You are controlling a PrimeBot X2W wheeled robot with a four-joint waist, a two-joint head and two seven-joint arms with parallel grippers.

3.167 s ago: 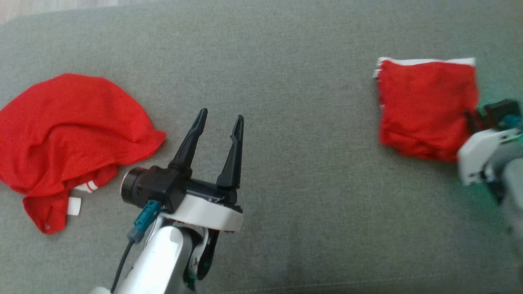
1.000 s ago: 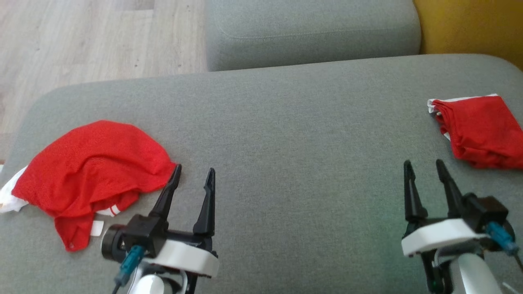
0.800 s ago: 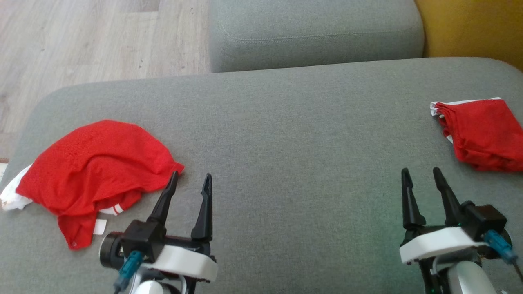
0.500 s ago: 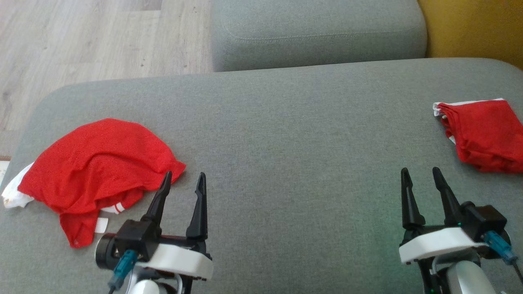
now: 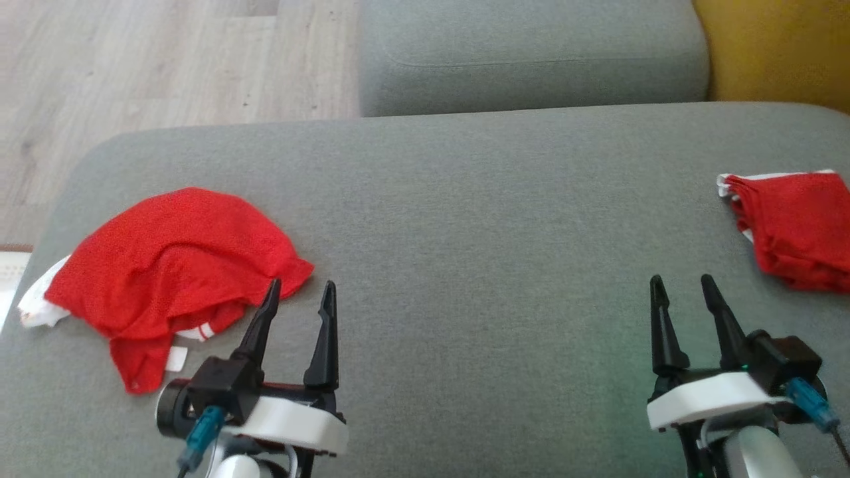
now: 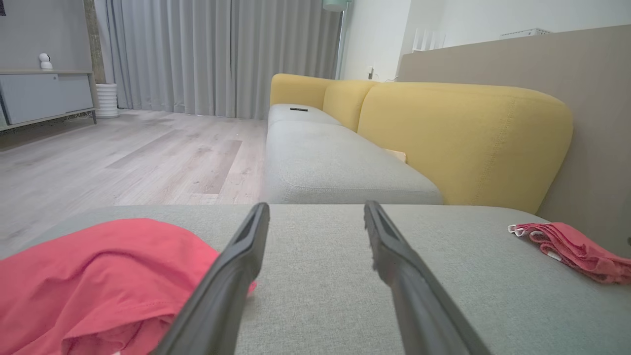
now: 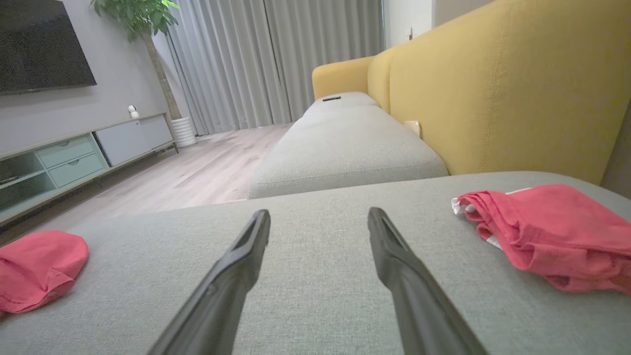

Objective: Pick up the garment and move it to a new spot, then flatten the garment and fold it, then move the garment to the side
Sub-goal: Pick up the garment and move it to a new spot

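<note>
Fingers spread and empty on both sides. The left gripper (image 5: pixel 301 287) hovers just beside the crumpled red garment (image 5: pixel 172 255), a heap lying crosswise at the left end of the grey cushion (image 5: pixel 478 219), one tail pointing back toward the robot. The right gripper (image 5: pixel 681 281) is near the folded red garment (image 5: pixel 793 232), whose white-trimmed edge faces away.

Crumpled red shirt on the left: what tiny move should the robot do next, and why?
Probably swing the left gripper leftward onto the near edge of the crumpled shirt. Its jaws stand open and empty, right beside the cloth, and the other shirt already lies folded.
</note>
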